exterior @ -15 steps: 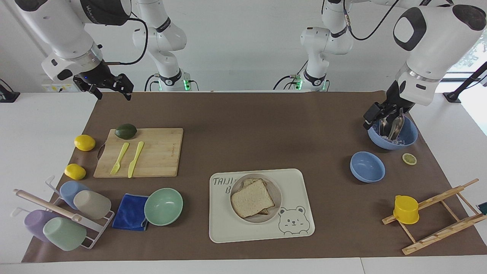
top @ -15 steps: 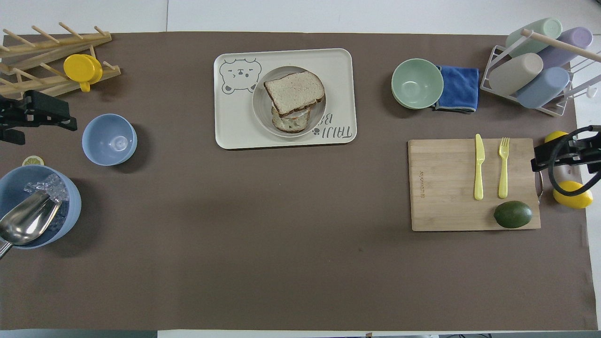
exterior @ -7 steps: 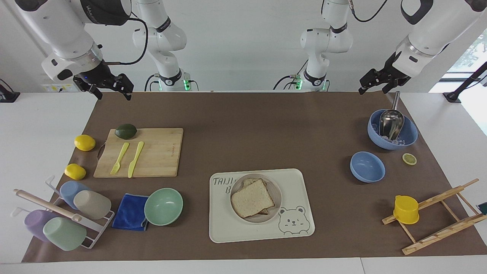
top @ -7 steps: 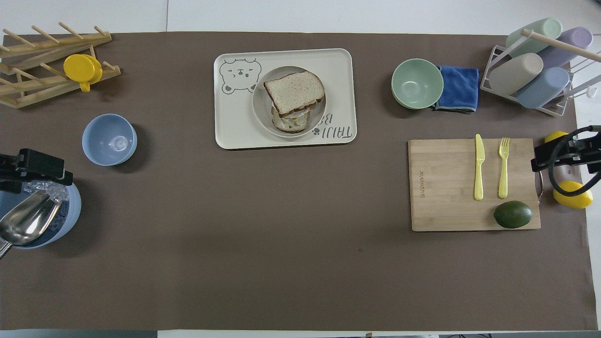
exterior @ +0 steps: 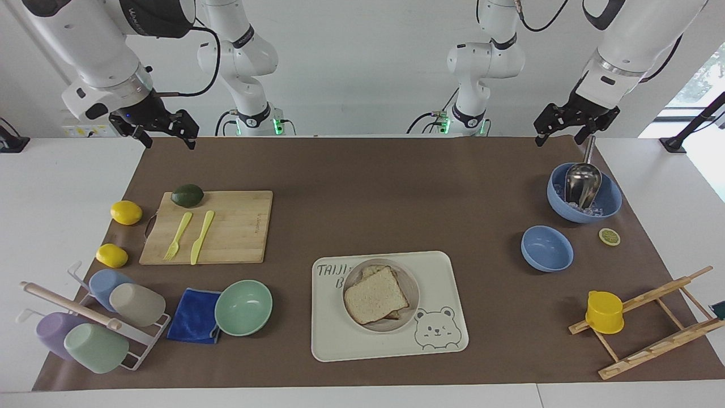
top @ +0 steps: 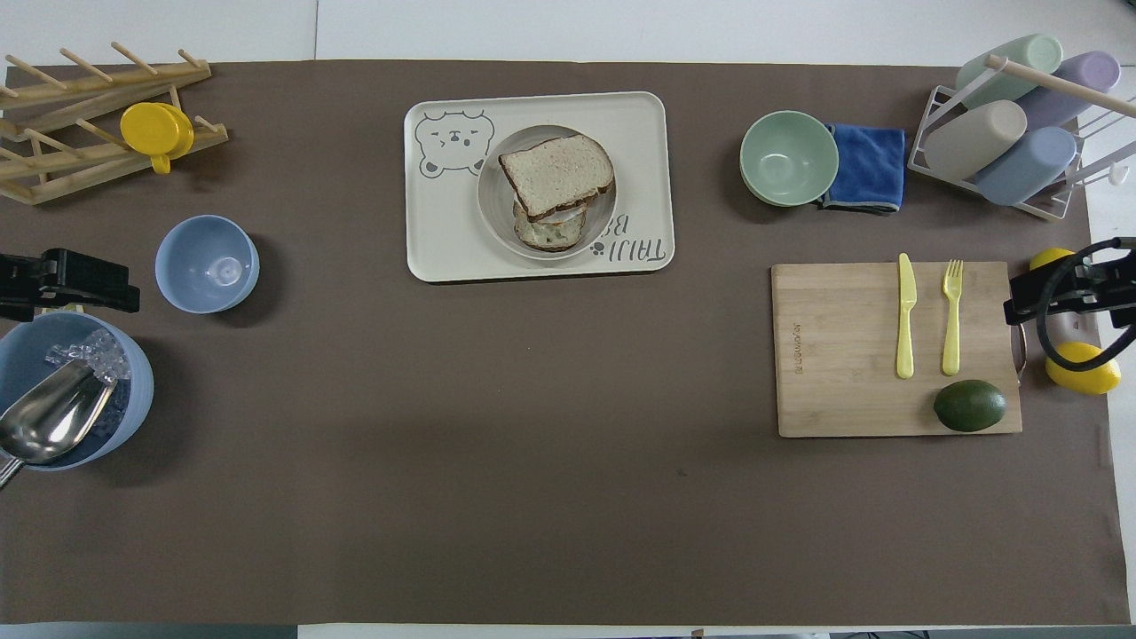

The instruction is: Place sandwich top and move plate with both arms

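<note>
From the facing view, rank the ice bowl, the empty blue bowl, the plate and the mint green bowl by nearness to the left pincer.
Left pincer, open, hangs over the left arm's end of the table.
1. Ice bowl, with the scoop, just below it.
2. Empty blue bowl, beside the ice bowl, farther from the robots.
3. Plate, on the tray mid-table.
4. Mint green bowl, toward the right arm's end.

**White room, brown-covered tabletop**

A white tabletop [exterior: 62, 187] carries a brown mat [exterior: 362, 192] that covers most of it, leaving bare white strips at both ends and along the edge farthest from the robots. A plain white wall [exterior: 362, 68] rises at the robots' edge. At the left arm's end, a window [exterior: 699, 79] shows green foliage and lets in daylight. Lighting is soft and even, with faint shadows.
</note>
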